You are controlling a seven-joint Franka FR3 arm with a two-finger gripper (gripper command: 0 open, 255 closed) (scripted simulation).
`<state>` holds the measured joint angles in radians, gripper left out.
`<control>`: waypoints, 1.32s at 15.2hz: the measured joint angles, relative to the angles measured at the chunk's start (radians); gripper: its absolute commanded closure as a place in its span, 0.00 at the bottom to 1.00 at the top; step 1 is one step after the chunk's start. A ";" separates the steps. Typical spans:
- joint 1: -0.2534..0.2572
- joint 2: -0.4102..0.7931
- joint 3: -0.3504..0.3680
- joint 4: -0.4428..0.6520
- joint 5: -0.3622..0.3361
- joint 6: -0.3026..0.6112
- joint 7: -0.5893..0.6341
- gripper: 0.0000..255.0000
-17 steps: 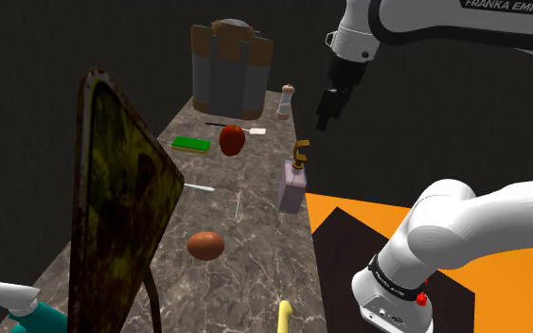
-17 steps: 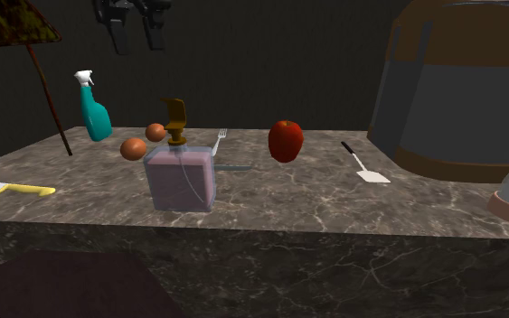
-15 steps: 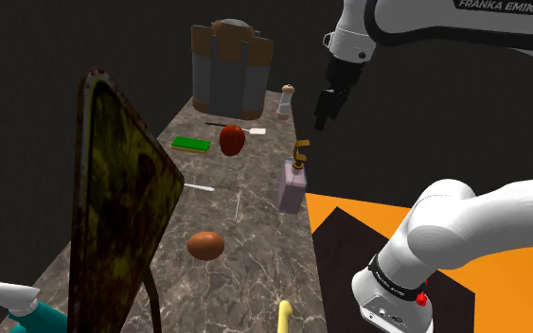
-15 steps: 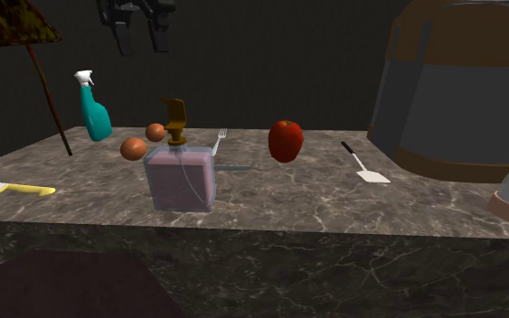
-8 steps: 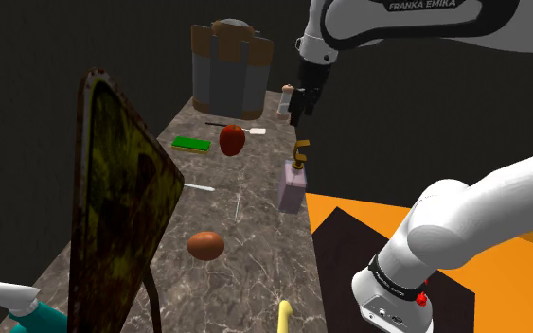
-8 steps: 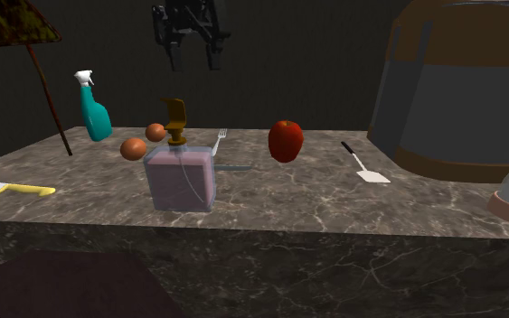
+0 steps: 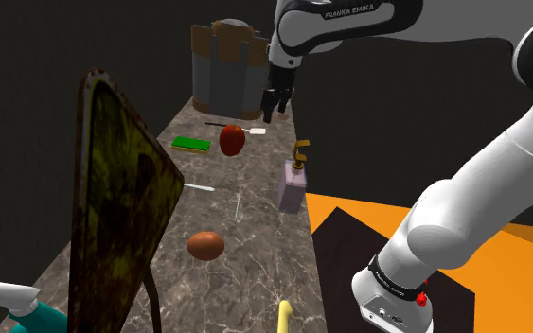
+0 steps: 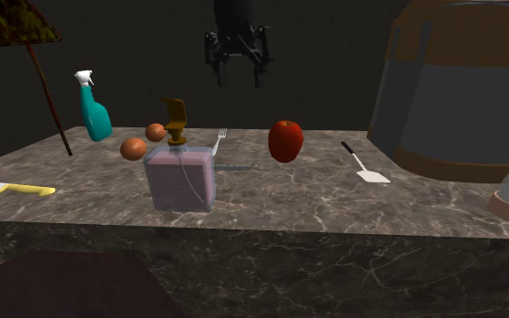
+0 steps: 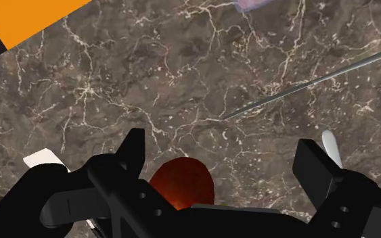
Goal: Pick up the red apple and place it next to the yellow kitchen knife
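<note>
Swinging across since half a second ago, my gripper now hangs above the counter, up and to the second exterior view's left of the apple, no longer over the soap dispenser. Its fingers stand apart with nothing between them. The apple itself has not shifted.

From the wrist camera the apple is half hidden behind the gripper's black body, lined up between the fingers but untouched. A pale scrap beside each finger is too cut off for me to name.

In the shoulder view the lampshade blocks much of the counter, and the knife shows just a yellow handle end at the bottom edge. The gripper hovers near the apple.

The apple stands upright, a little taller than wide, between the fork and the spatula. The knife lies flat, well apart from it, lengthwise along the counter's front, yellow handle toward the soap dispenser, pale blade cut off by the second exterior view's left edge.
</note>
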<state>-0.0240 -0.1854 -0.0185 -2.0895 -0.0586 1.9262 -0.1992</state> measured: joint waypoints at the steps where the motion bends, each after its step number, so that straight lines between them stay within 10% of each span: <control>1: 0.001 0.042 0.000 0.031 0.001 0.010 -0.003 0.00; 13: -0.005 0.531 -0.001 0.536 0.021 -0.010 -0.074 0.00; 20: -0.010 0.588 -0.002 0.533 0.023 0.050 -0.083 0.00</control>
<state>-0.0341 0.4024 -0.0205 -1.5565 -0.0357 1.9762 -0.2823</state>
